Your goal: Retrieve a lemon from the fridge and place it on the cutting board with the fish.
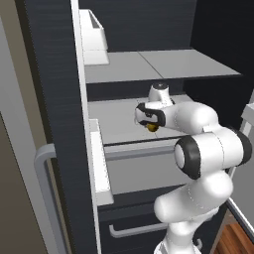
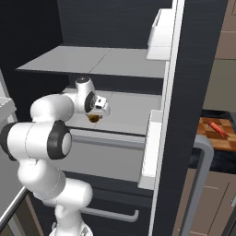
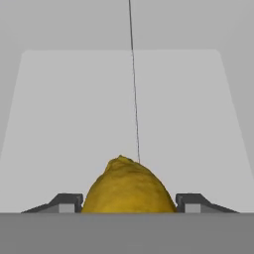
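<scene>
Hand view: jaws clasp lemon (image 3: 128, 187) over shelf (image 3: 188, 124).

The fridge (image 1: 59, 99) stands open, black with light grey shelves. Over its middle shelf the jaws hold the lemon (image 3: 128, 187), small, bumpy, yellow-orange. Right of the fridge, the fish (image 2: 216, 127) lies on the orange-brown cutting board (image 2: 209, 138).
</scene>
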You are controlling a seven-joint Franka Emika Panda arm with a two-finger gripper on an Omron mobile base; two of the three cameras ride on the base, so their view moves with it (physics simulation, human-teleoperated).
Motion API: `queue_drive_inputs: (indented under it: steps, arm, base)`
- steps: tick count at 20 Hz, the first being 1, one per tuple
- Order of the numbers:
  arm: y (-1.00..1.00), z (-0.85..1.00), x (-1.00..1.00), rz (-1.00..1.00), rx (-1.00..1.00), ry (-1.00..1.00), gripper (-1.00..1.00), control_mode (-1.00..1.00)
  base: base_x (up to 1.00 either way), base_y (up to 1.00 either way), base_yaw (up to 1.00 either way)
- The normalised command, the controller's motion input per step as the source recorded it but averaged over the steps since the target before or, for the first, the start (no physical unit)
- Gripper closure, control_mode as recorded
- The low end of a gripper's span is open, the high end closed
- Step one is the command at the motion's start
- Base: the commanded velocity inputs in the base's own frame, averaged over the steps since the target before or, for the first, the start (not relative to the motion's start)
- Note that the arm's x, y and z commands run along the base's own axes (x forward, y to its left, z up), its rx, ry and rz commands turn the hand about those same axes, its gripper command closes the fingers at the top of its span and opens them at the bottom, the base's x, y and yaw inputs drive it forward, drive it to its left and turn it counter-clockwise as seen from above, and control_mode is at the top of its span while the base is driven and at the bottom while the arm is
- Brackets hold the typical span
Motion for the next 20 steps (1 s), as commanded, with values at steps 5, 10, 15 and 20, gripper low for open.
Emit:
queue_drive_inputs:
  steps: [5,10,15,20]
  arm:
    - [0.0,0.02,-0.55,0.0,0.03,-0.15,1.0,-1.0]
    - [0.0,0.24,-0.82,0.0,0.04,-0.01,1.0,-1.0]
    - [0.0,0.63,-0.93,0.0,0.03,0.0,1.0,-1.0]
    - [-0.01,0.63,-0.92,0.0,0.01,0.0,1.0,-1.0]
  base:
    - [0.0,0.0,0.0]
    - [0.0,0.0,0.0]
    - [0.0,0.0,0.0]
    - [0.0,0.0,0.0]
